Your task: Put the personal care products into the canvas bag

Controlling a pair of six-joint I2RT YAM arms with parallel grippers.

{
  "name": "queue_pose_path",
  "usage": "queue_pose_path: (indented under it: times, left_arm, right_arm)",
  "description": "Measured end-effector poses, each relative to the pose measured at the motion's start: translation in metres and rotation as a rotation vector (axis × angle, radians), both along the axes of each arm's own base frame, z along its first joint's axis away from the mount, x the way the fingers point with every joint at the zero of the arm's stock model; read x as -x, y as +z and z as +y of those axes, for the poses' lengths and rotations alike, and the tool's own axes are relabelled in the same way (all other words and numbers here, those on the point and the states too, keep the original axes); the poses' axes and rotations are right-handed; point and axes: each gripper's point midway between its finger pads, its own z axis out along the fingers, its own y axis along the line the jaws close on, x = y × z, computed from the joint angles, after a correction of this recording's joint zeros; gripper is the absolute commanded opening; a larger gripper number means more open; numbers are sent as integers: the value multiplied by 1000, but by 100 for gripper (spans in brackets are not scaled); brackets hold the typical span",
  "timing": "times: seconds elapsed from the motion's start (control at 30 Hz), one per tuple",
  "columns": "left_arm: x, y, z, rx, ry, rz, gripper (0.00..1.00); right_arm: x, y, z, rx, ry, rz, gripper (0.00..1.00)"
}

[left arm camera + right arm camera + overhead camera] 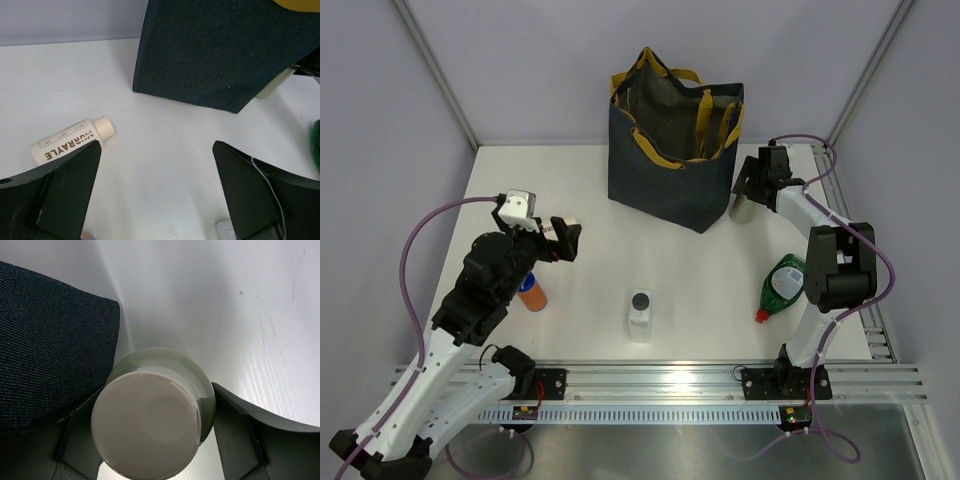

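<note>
White surface (570, 180), closed in by pale walls (520, 60), with a metal rail (660, 380) along its near edge. At far centre the dark bag (670, 150) stands upright, mouth open, yellow handles flopped over the rim. The right tool (748, 192) straddles an upright beige bottle (147, 422) just beside the bag's right corner, hemmed between the fabric and the surface's right edge. Its jaws are clamped on it. The left tool (564, 238) hangs open at mid-left above a cream bottle (72, 140) lying on its side. An orange bottle (531, 292) stands near the left arm, a white bottle (640, 312) near front centre. A green bottle (782, 285) lies against the right arm. Bare surface spans from bag to white bottle.
</note>
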Motion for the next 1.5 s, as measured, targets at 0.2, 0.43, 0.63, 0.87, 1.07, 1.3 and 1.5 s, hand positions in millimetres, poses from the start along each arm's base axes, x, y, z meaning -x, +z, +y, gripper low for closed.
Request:
queue_pose_path:
  times: [0.2, 0.43, 0.63, 0.87, 1.07, 1.3, 1.5]
  left_arm:
    - [3, 5, 4, 46, 25, -11, 99]
    - [2, -3, 2, 51, 26, 10, 99]
    - [1, -7, 0, 68, 25, 19, 99]
    - [1, -6, -1, 76, 22, 19, 99]
    - [0, -7, -3, 81, 18, 25, 99]
    - [-4, -15, -8, 70, 10, 55, 99]
    - [-9, -21, -15, 76, -1, 78, 99]
  right_arm:
    - [7, 4, -6, -11, 16, -25, 0]
    - [39, 25, -38, -166, 69, -40, 0]
    - [49, 64, -63, -318, 118, -142, 0]
    - [61, 102, -41, -524, 200, -198, 0]
    - [71, 191, -33, -606, 240, -330, 0]
    - [89, 353, -2, -657, 425, -611, 0]
    - [87, 433, 68, -658, 656, -707, 0]
